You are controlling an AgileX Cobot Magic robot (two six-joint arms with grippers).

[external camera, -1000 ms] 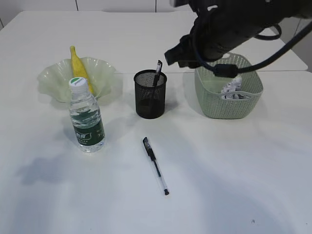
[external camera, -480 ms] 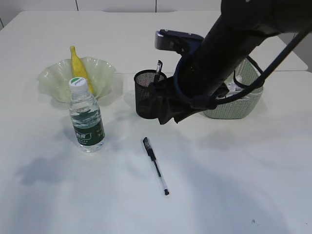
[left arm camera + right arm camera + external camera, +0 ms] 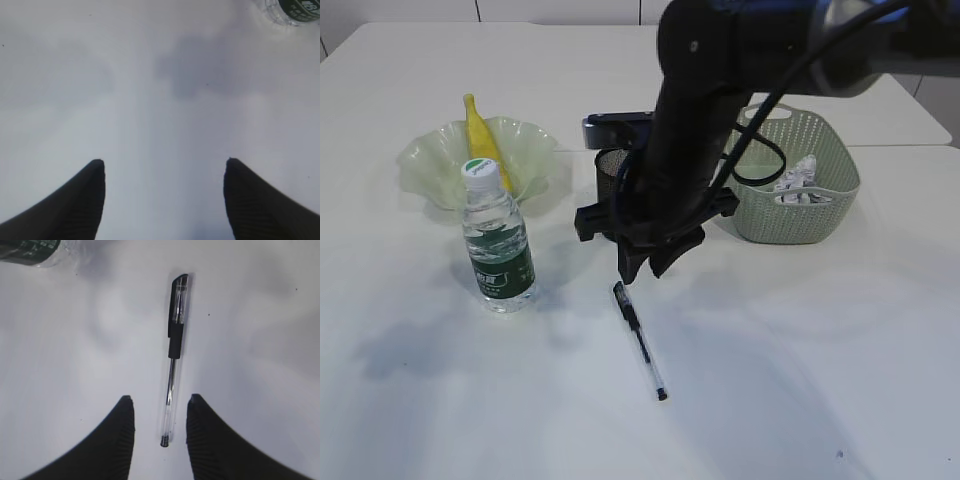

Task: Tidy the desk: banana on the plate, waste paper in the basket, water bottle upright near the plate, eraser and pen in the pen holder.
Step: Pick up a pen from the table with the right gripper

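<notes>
A black-capped clear pen (image 3: 640, 340) lies on the white desk (image 3: 800, 360). My right gripper (image 3: 640, 272) hangs just above its capped end, in front of the black mesh pen holder (image 3: 608, 168). In the right wrist view the pen (image 3: 175, 340) runs lengthwise into the gap of the right gripper (image 3: 160, 399), which is open and touches nothing. The banana (image 3: 480, 135) rests on the green plate (image 3: 420, 165). The water bottle (image 3: 498, 240) stands upright beside it. Waste paper (image 3: 798, 180) lies in the basket (image 3: 800, 215). My left gripper (image 3: 164, 162) is open over bare desk. The eraser is out of view.
The right arm covers most of the pen holder and the basket's left rim. The bottle's base (image 3: 295, 10) shows at the top right of the left wrist view, and the bottle (image 3: 30, 250) at the top left of the right wrist view.
The right arm has swung from above the basket down and left, past the pen holder, to hover over the loose pen. The left gripper has not moved.
</notes>
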